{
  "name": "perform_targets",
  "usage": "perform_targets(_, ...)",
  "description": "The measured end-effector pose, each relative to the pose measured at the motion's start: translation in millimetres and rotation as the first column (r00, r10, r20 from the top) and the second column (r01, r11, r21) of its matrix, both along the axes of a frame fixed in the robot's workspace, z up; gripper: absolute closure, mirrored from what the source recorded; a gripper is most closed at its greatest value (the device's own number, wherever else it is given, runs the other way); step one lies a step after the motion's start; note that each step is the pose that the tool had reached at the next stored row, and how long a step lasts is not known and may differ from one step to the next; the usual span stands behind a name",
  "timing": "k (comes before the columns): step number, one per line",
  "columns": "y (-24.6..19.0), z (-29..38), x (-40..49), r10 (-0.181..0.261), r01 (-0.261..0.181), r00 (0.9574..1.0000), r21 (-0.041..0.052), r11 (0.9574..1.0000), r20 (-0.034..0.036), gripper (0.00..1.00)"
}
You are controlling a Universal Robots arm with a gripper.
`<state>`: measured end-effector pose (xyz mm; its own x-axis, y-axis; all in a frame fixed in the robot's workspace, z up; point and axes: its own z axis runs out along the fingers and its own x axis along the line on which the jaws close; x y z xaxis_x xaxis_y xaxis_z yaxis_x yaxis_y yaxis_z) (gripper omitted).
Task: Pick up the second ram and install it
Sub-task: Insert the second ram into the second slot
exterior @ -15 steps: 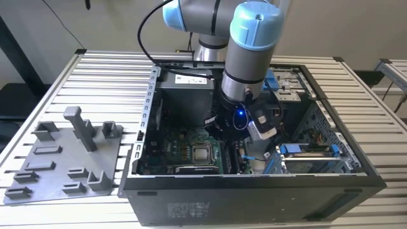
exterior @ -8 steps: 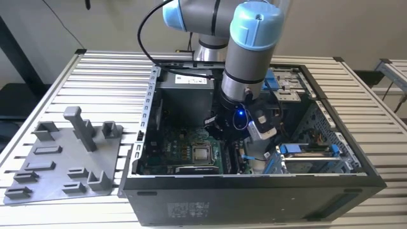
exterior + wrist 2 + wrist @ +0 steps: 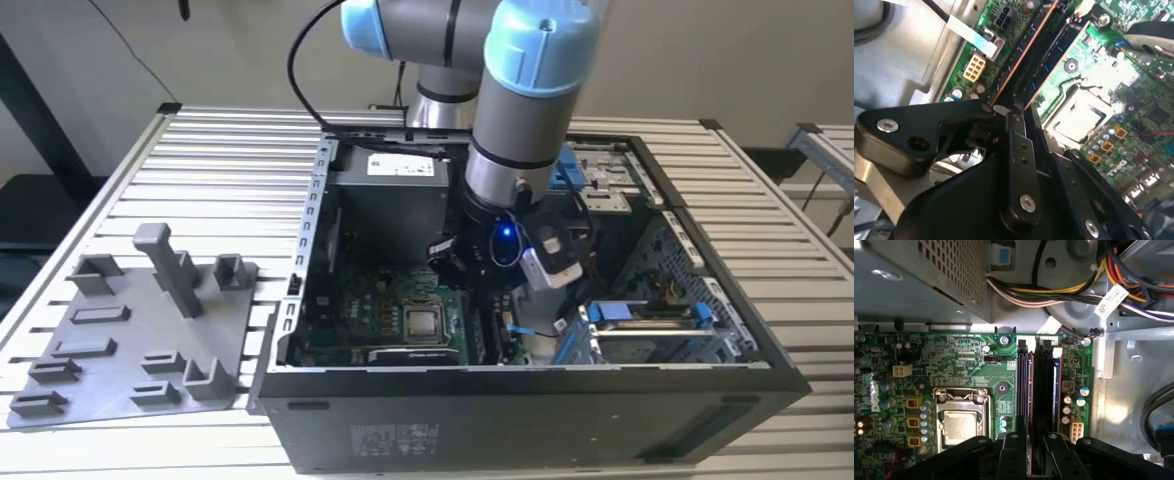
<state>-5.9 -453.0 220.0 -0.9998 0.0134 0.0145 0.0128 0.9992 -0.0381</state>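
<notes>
In the exterior view, the arm reaches down into the open computer case, which lies on a slatted worktop. The gripper hangs just above the green motherboard, beside the silver processor chip. A grey plastic fixture tray with a tall post sits near the worktop's edge at the exterior view's left, right beside the case.

In the second wrist view, the gripper's black fingers are drawn close together, pinching the second ram, a dark strip running edge-on along the memory slots beside the processor socket.

In the first wrist view, the ram stands in the slot area between the processor and the board's edge, its near end between the fingers.
</notes>
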Motion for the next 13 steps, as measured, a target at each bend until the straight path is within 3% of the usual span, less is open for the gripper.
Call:
perform_targets(5, 0.1, 20.3, -0.1, 0.000, 0.000, 1.0000, 0.0002, 1.0000, -0.0007, 0.78)
perform_targets(8, 0.1, 20.2, -0.1, 0.000, 0.000, 1.0000, 0.0004, 1.0000, -0.0007, 0.78)
perform_targets(10, 0.0, 20.3, -0.1, 0.000, 0.000, 1.0000, 0.0003, 1.0000, -0.0008, 0.87)
perform_targets(13, 0.0, 20.3, -0.1, 0.000, 0.000, 1.0000, 0.0004, 1.0000, -0.0008, 0.89)
